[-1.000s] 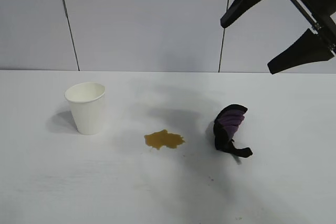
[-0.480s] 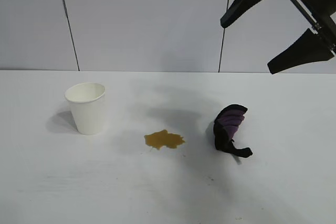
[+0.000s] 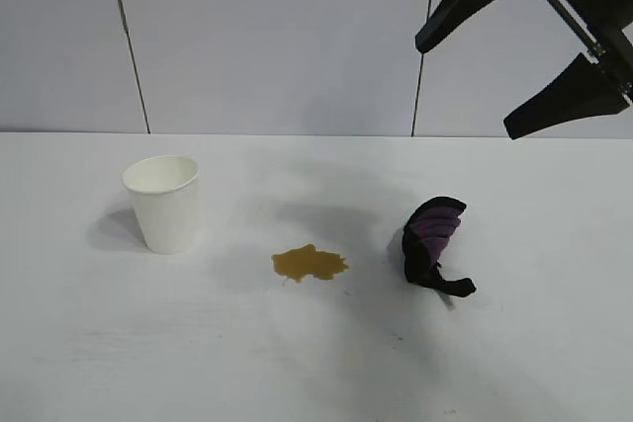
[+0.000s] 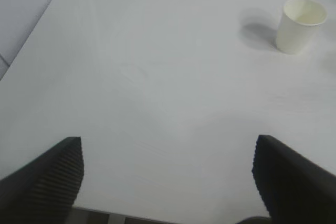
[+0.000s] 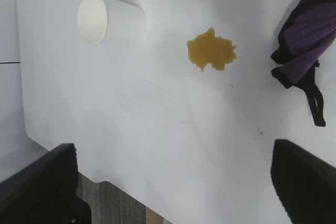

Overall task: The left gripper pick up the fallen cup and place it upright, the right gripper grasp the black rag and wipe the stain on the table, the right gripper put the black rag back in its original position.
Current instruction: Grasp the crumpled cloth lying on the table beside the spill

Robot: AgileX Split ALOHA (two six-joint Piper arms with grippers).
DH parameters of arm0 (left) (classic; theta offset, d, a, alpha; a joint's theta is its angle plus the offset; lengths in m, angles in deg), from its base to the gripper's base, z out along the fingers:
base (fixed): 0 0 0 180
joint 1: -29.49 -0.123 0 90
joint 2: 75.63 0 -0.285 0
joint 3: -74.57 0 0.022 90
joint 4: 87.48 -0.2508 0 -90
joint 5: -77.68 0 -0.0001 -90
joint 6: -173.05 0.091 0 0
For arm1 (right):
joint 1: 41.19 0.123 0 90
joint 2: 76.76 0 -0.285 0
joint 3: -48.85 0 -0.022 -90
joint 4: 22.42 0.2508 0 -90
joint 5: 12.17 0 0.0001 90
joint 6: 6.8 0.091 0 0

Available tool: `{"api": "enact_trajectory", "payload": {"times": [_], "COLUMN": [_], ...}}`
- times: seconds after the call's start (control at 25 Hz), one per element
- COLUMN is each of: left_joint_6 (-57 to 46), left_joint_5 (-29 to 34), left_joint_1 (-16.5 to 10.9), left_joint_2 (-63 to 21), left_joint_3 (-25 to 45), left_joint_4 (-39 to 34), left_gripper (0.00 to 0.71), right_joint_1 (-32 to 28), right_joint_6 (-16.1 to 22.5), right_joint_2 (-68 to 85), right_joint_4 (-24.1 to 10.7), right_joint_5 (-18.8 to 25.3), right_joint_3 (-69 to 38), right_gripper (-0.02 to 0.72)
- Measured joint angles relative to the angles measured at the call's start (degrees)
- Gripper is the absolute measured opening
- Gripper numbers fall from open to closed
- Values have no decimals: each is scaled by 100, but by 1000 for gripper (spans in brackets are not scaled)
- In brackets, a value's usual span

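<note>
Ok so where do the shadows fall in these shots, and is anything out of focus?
Exterior view: the cup casts a soft shadow toward the picture's left, and a broad grey shadow lies on the table between the stain and the rag. Left wrist view: the open left tool is dark and soft-edged at the frame's bottom. Right wrist view: the right tool is blurred too.

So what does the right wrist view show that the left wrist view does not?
Only the right wrist view shows the stain, the black rag and the right claw, open above the table. Only the left wrist view shows the left claw, open over bare table, far from the cup. Both show the cup standing upright.
</note>
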Motion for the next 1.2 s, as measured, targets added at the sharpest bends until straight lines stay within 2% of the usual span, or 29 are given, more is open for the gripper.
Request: {"api": "enact_trajectory", "payload": {"times": [0.32,0.6,0.8,0.88,0.96,1.08,1.2], "left_joint_6": [-36,-37,-37,-37,-37,-37,-37], "left_joint_5": [-718,-802,-829,-829,-829,-833,-833], "left_joint_1": [0,0,0,0,0,0,0], "left_joint_2": [-23,-23,-23,-23,-23,-23,-23], "left_joint_3": [541,566,566,566,566,566,566], "left_joint_4": [205,216,216,216,216,216,216], "left_gripper": [630,630,630,630,630,630,630], "right_joint_1": [0,0,0,0,0,0,0], "right_joint_6": [-14,-20,-237,-272,-215,132,480], "right_joint_2": [0,0,0,0,0,-31,-127], "right_joint_4": [0,0,-8,-182,-520,-1140,-1568], "right_joint_5": [0,0,24,19,-20,-166,-272], "right_joint_3": [0,0,0,0,0,0,30], "right_gripper": [694,694,694,694,694,694,694]}}
